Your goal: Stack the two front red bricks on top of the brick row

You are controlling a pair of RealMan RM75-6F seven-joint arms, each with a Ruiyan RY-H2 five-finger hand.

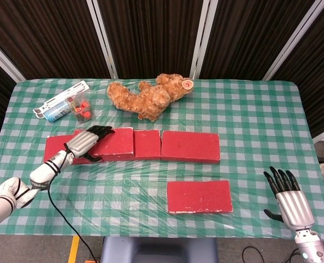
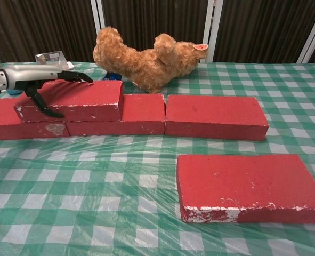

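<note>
Table (image 1: 249,104): green check cloth under clear plastic.
Brick row (image 1: 190,146): runs L–R across mid table; long axis along the table's width.
Front brick (image 1: 199,196): lies flat on the cloth near the front edge, right of centre, well apart from the row; long axis L–R, parallel w/ the row. Untouched.
Stacked brick (image 2: 72,100): sits atop the row's left end, long axis L–R along the row, slightly skewed; overlaps the bricks below.
Progress: approx half. One brick up, not yet let go; one left to lift.
Left hand (image 1: 85,143): grips the stacked brick at its left end, fingers (image 2: 74,76) over the top rear edge, thumb on the front face.
Right hand (image 1: 289,200): near the table's front right corner, fingers apart, holds nothing, well apart from the front brick.
</note>
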